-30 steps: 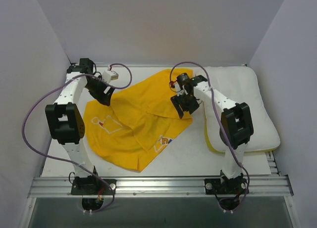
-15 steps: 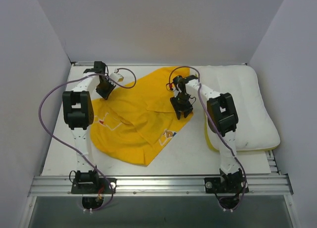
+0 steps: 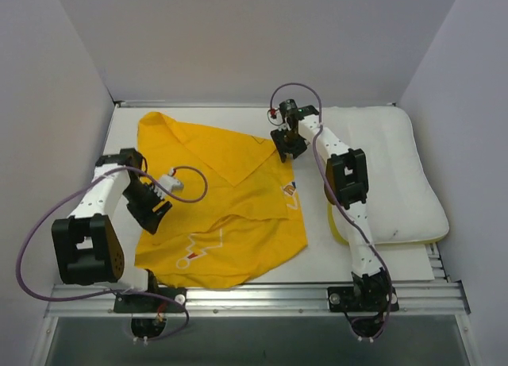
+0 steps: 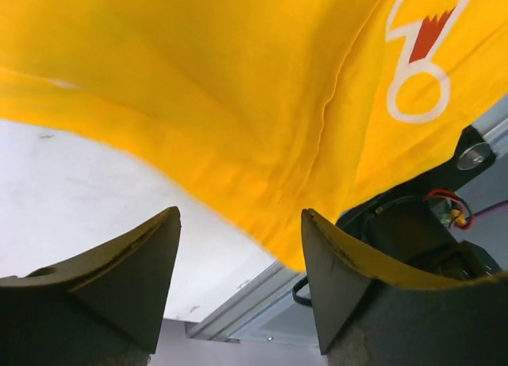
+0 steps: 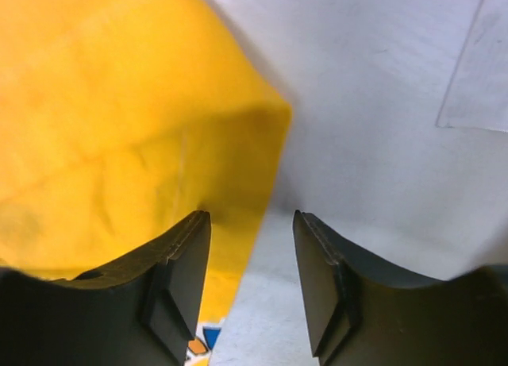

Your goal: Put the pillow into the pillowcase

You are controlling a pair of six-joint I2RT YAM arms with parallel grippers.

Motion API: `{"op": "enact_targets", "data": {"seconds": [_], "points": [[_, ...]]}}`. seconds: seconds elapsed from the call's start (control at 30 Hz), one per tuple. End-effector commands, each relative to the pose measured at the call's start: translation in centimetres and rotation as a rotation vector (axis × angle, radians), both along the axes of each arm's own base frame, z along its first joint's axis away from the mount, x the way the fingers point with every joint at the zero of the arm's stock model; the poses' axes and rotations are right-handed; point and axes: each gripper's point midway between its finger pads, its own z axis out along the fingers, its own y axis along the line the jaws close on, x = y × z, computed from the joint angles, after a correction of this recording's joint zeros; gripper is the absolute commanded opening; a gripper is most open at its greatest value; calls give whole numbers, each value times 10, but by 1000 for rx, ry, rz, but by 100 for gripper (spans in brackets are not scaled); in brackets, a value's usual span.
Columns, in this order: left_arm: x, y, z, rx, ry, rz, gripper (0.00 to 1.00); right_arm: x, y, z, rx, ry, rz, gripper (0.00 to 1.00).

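Note:
The yellow pillowcase (image 3: 222, 199) lies spread over the middle of the white table, with white print lines showing near its front and right edges. The white pillow (image 3: 389, 175) lies at the right, its yellow stripe along the near edge, apart from both grippers. My left gripper (image 3: 152, 215) is open at the case's left edge. In the left wrist view (image 4: 238, 223) the yellow cloth (image 4: 198, 88) hangs just beyond the fingertips, not between them. My right gripper (image 3: 286, 148) is open at the case's far right corner. In the right wrist view (image 5: 250, 223) the cloth edge (image 5: 103, 120) lies by the left finger.
Grey walls close in the table on the left, back and right. An aluminium rail (image 3: 254, 298) runs along the front edge with both arm bases on it. Purple cables loop from each arm. The left arm's base (image 4: 413, 223) shows in the left wrist view.
The pillowcase has been pulled out wider and flatter, towards the back left and front. My left gripper swung from the back to the near left. My right gripper moved back.

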Motion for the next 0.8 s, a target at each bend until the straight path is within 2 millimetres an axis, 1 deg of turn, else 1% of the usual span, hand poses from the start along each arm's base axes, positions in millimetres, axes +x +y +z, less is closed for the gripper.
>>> {"op": "enact_targets", "data": {"seconds": [0.0, 0.03, 0.07, 0.1, 0.13, 0.17, 0.2, 0.23, 0.27, 0.3, 0.33, 0.37, 0.4, 0.43, 0.47, 0.5, 0.53, 0.57, 0.6, 0.63, 0.67, 0.7, 0.77], "points": [[55, -18, 52, -115, -204, 24, 73, -6, -6, 52, -38, -82, 62, 50], [71, -27, 59, -164, -227, 55, 73, -9, -4, 59, -25, -91, 65, 54], [91, -31, 51, -189, -190, 133, 73, -18, -5, 56, -24, -75, 68, 55], [112, -34, 54, -204, -209, 179, 73, -22, -2, 72, -8, -96, 73, 56], [144, -36, 51, -211, -217, 213, 72, -35, 6, 69, 14, -68, 90, 57], [165, -38, 53, -221, -235, 262, 71, -43, 10, 71, 27, -58, 103, 58], [180, -41, 51, -230, -240, 268, 69, -51, 15, 82, 47, -66, 118, 57], [204, -44, 62, -244, -299, 262, 68, -60, 18, 82, 57, -51, 134, 55], [223, -51, 49, -252, -306, 255, 66, -75, 32, 82, 86, -25, 162, 54], [234, -57, 47, -263, -322, 240, 65, -94, 33, 79, 95, 13, 173, 52], [249, -65, 46, -285, -343, 213, 64, -107, 38, 75, 110, 46, 183, 50], [252, -90, 47, -331, -342, 152, 63, -122, 41, 71, 133, 84, 188, 49], [254, -104, 49, -358, -354, 87, 62, -151, 50, 65, 189, 168, 187, 48], [253, -115, 49, -382, -357, 38, 62, -167, 51, 61, 221, 221, 185, 47], [248, -141, 48, -428, -373, -84, 62, -179, 53, 58, 246, 258, 181, 46], [244, -152, 46, -443, -381, -150, 61, -193, 60, 59, 306, 308, 165, 45], [240, -161, 49, -454, -404, -211, 61, -212, 55, 45, 305, 378, 148, 44], [240, -172, 47, -467, -446, -303, 61, -216, 55, 39, 313, 389, 138, 44], [226, -188, 38, -493, -424, -368, 61, -222, 53, 32, 311, 414, 123, 44], [219, -197, 36, -504, -427, -424, 61, -232, 52, 24, 316, 454, 114, 43], [214, -204, 32, -506, -441, -505, 61, -236, 51, 19, 314, 475, 106, 43], [202, -215, 21, -495, -417, -559, 61, -239, 49, 11, 303, 496, 94, 43], [199, -224, 12, -474, -430, -623, 61, -241, 45, 2, 277, 510, 79, 42]]}}
